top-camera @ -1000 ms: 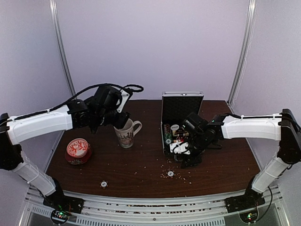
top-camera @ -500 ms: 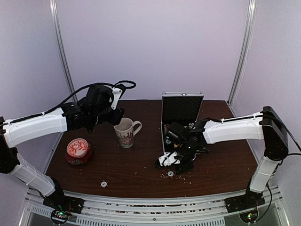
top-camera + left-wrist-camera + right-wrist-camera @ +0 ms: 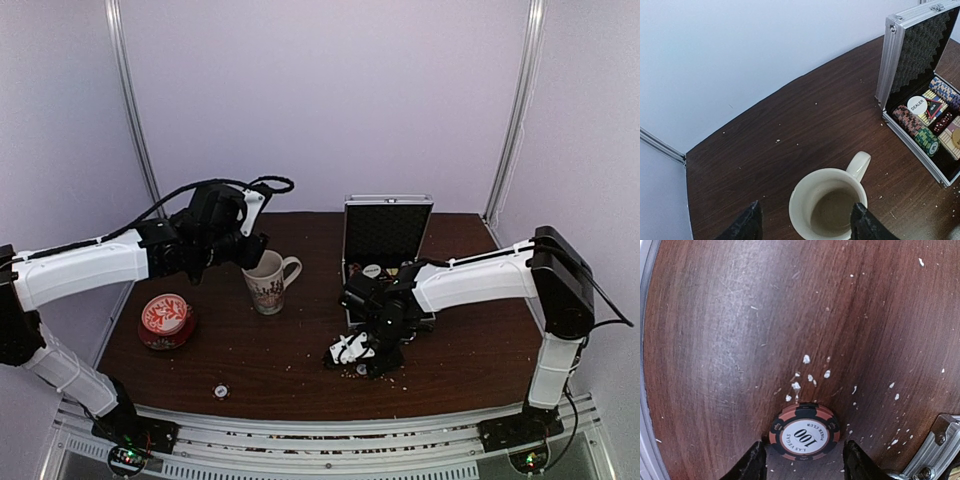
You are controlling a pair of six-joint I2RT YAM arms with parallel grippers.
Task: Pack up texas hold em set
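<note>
The open silver briefcase (image 3: 388,205) stands at the table's back middle with its lid upright. In the left wrist view it (image 3: 888,65) holds rows of poker chips (image 3: 920,134) and the white dealer button (image 3: 916,105). A loose black-and-salmon "100" chip (image 3: 804,433) lies flat on the table in front of the case. My right gripper (image 3: 803,452) is open, low over the table, with one finger on each side of this chip (image 3: 360,357). My left gripper (image 3: 805,226) is open and empty above the white mug (image 3: 827,205), left of the case.
A second loose chip (image 3: 221,391) lies near the table's front edge at the left. A round red-and-white tin (image 3: 165,318) sits at the left. White crumbs (image 3: 807,371) are scattered round the chip. The case's corner (image 3: 936,447) is just behind my right gripper.
My right gripper has moved from the case down and left to the table and now straddles the loose chip. My left gripper has shifted slightly over the mug.
</note>
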